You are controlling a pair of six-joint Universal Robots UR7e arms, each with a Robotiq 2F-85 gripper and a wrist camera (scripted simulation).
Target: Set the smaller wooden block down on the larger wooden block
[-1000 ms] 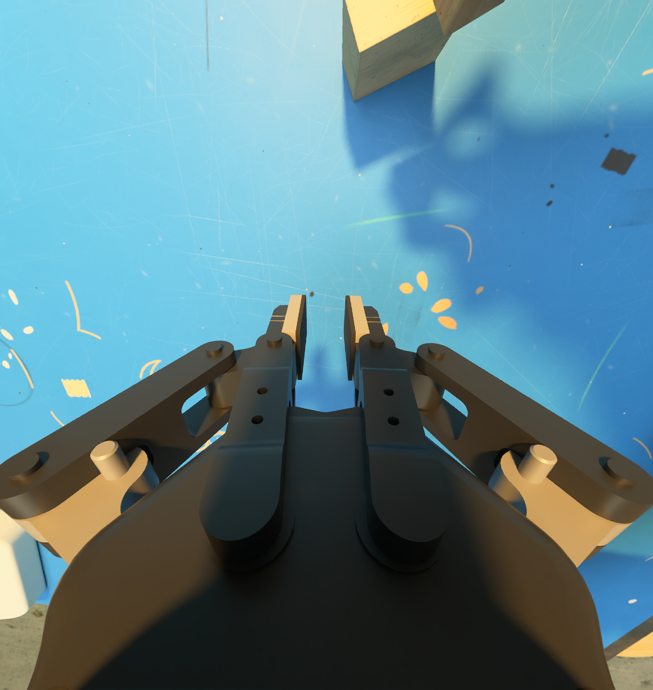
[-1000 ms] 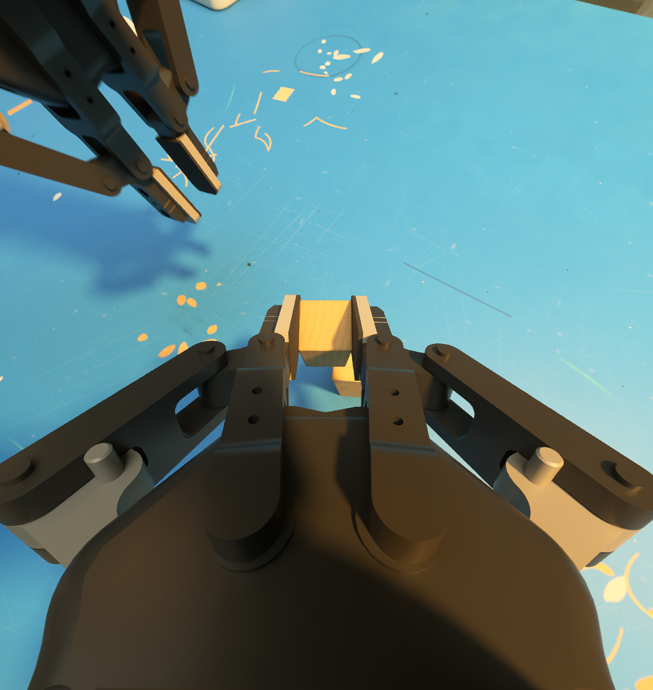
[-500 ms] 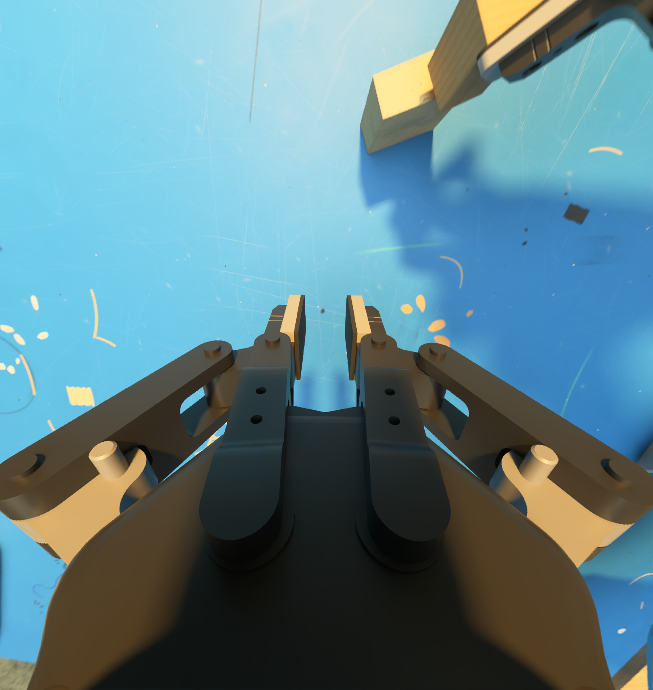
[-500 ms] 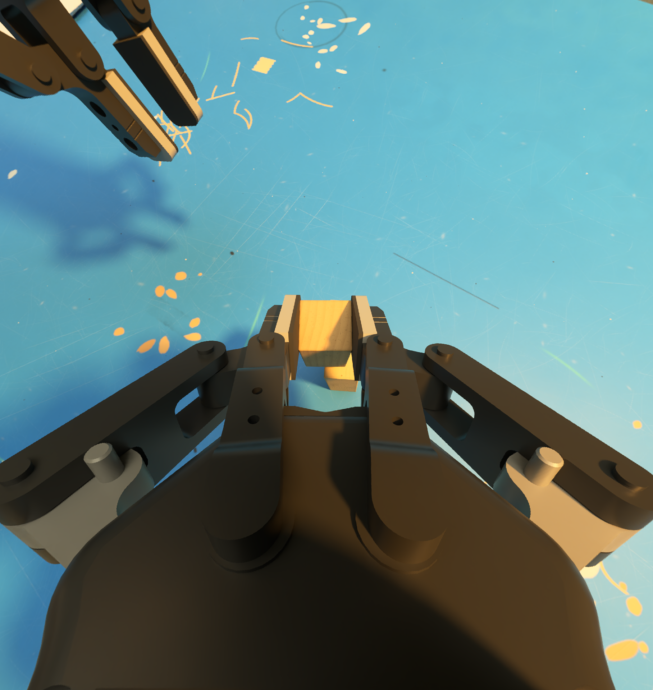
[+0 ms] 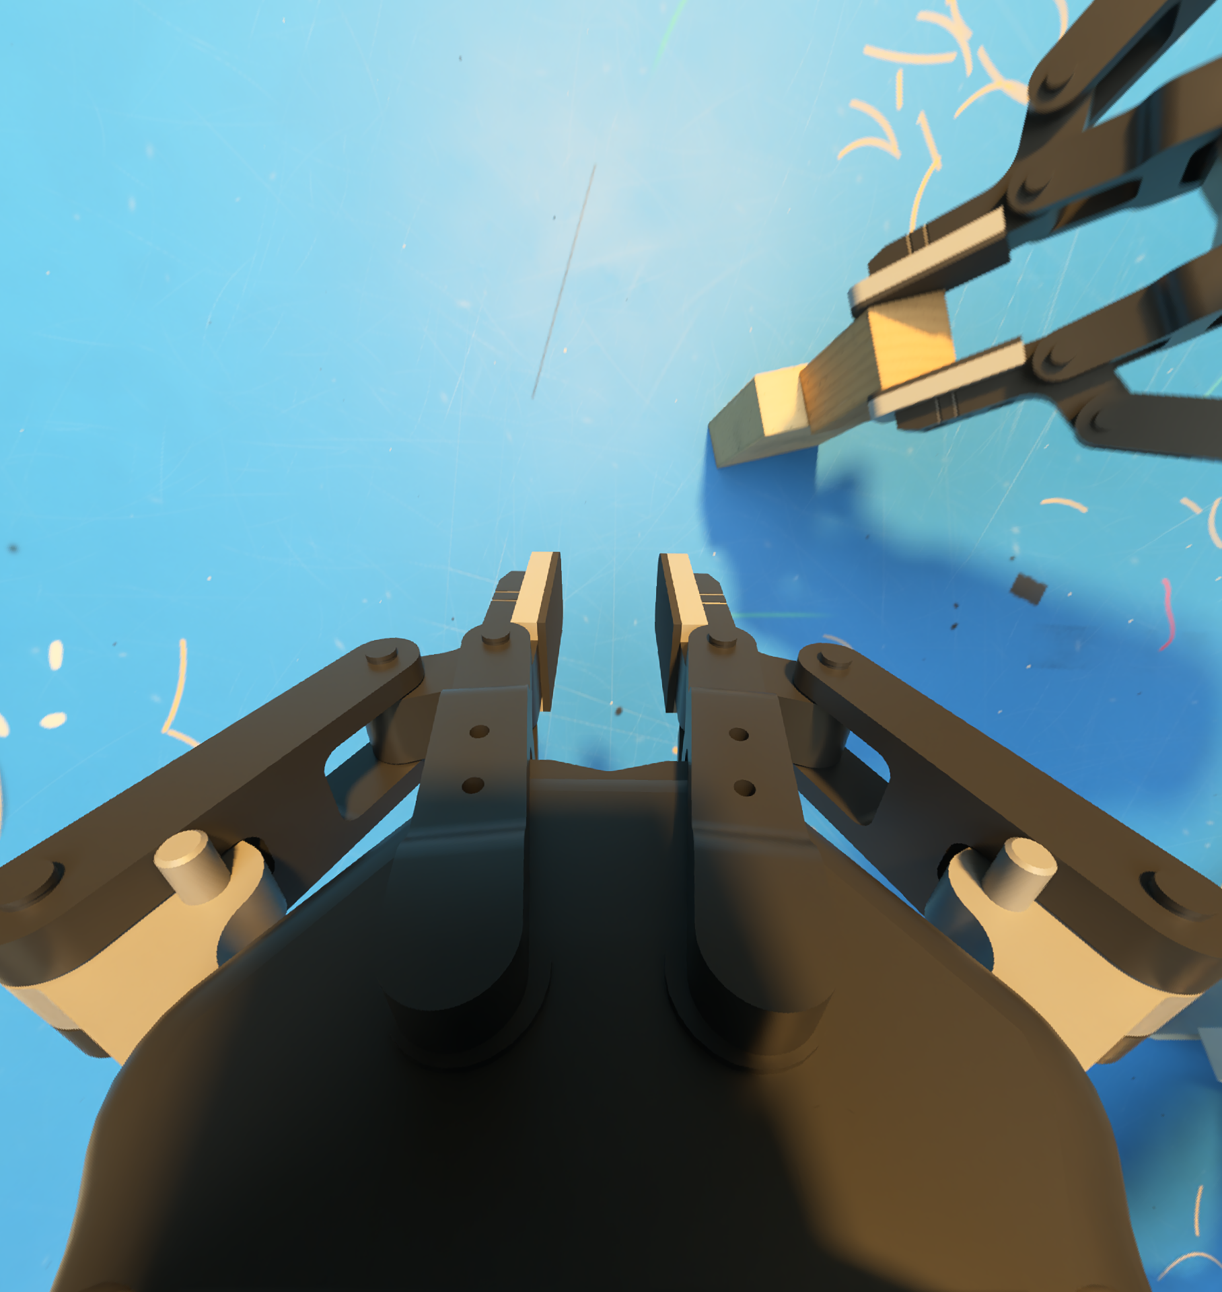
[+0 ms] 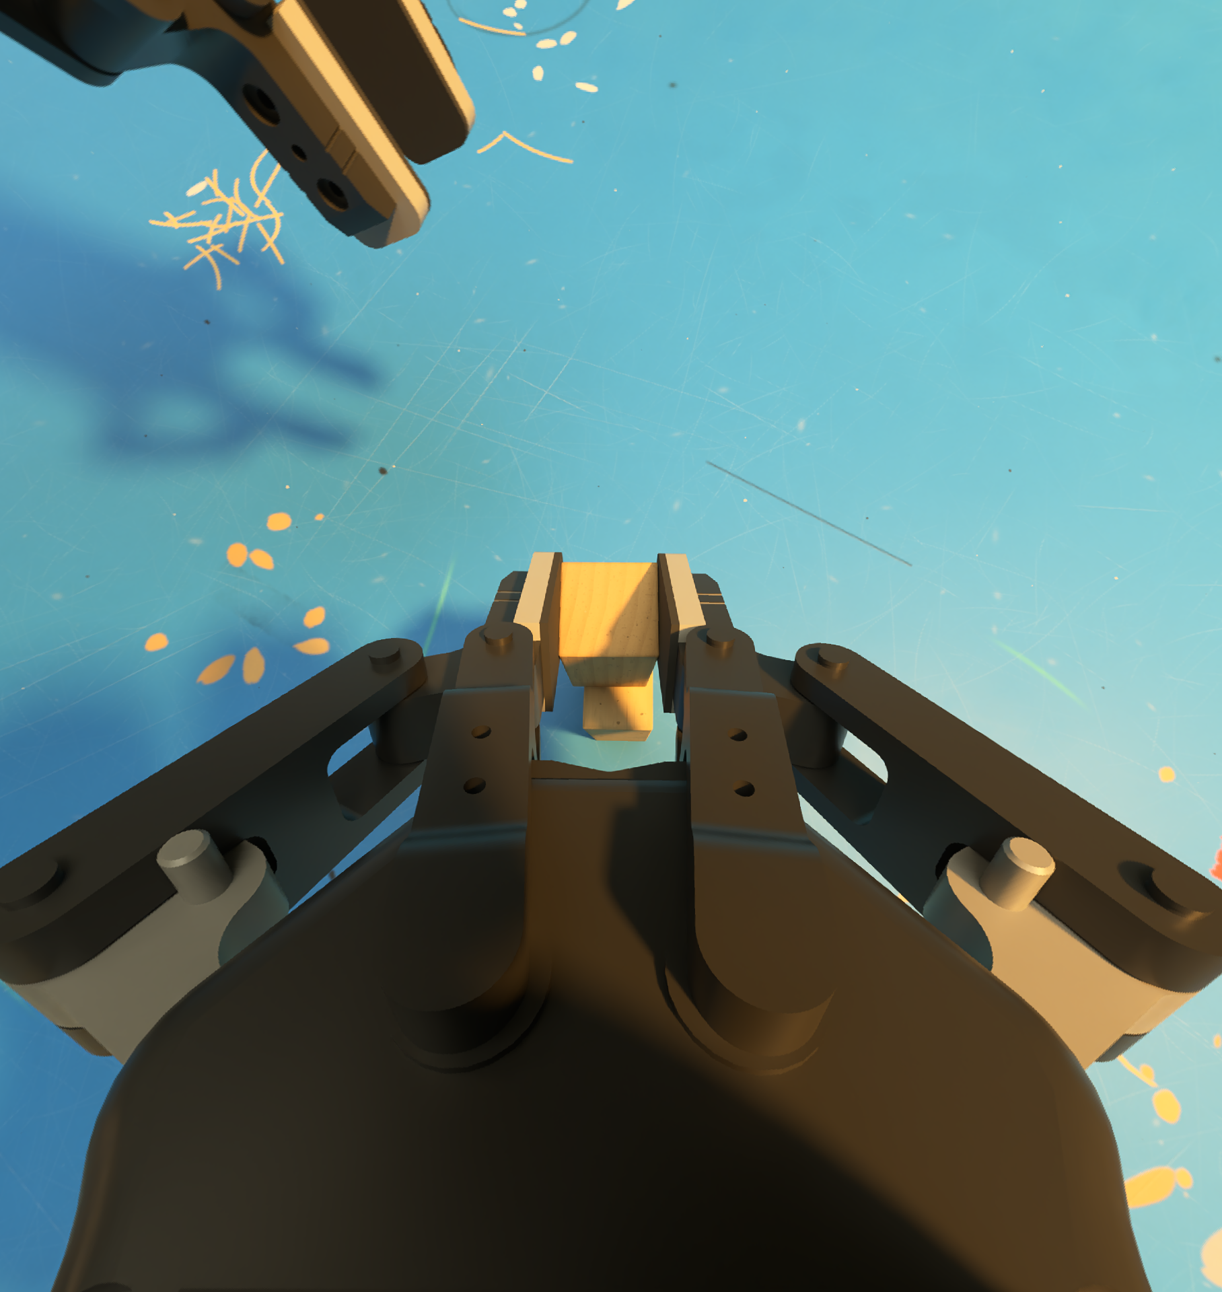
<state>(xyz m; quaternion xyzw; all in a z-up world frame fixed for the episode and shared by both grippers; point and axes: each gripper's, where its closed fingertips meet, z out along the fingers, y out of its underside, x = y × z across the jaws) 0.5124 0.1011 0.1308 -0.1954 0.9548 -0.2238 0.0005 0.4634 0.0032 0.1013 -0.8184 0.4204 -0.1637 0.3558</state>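
So at the left of the scratched blue desk, the left pincer is moving in toward the blocks with its jaws a little apart and nothing between them. Over at about 2 o'clock in the left wrist view, the right pincer is clamped on a pale square wooden block and holding it up off the desk. The other light wooden block sits on the desk right below it, toward 8 o'clock from the held one. In the right wrist view, the held block fills the gap between the pads, and the desk block peeks out just underneath at 6 o'clock. Honestly can't tell which block is the bigger one from these angles. My read: the pickup is done, lining up looks close, and the lowering and letting go are what's left.
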